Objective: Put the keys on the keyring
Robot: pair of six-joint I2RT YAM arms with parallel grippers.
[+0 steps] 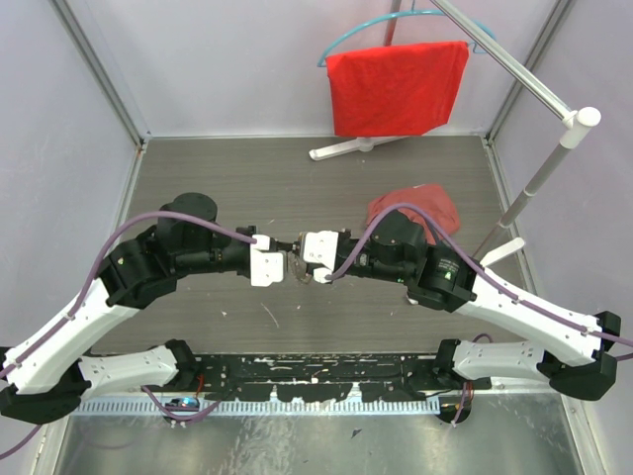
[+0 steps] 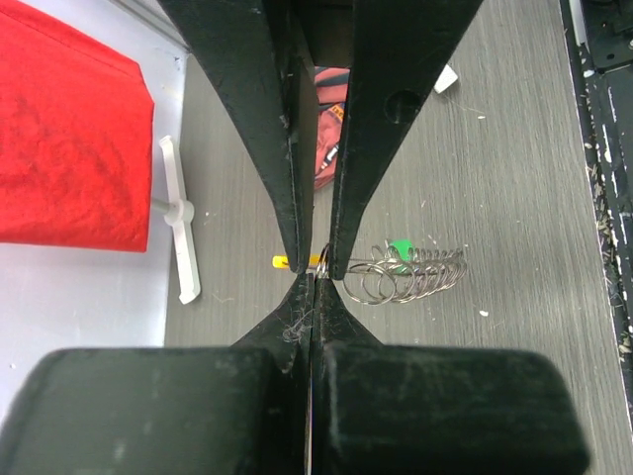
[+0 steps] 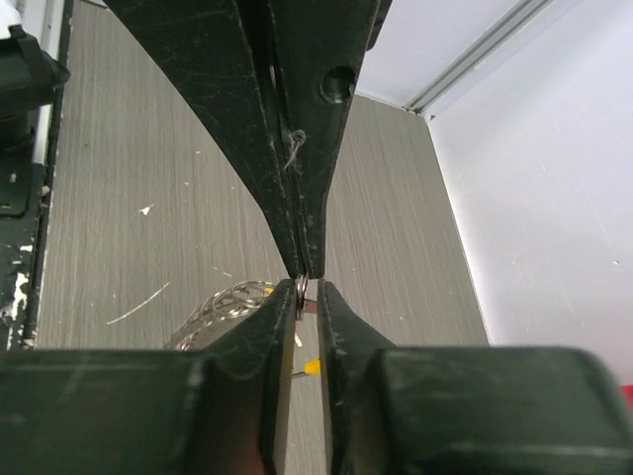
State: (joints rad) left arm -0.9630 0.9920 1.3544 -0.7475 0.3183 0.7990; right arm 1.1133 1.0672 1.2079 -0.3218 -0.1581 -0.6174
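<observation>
Keyring (image 2: 415,282) between both grippers at centre | left gripper (image 2: 318,268) clenched beside its yellow section (image 2: 282,262), loops trailing to 3 o'clock | right gripper (image 3: 301,287) appears to be closing on one loop, chain running to 9 o'clock; both arms equally near | green key (image 2: 401,249) shows only in left wrist view

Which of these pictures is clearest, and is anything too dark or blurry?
Top view: evenly lit, soft shadows, sharp overall. Left wrist view: the black left fingers block much of it, but the keyring beyond is crisp. Right wrist view: the right fingers dominate, and the keyring looks a little soft.
</observation>
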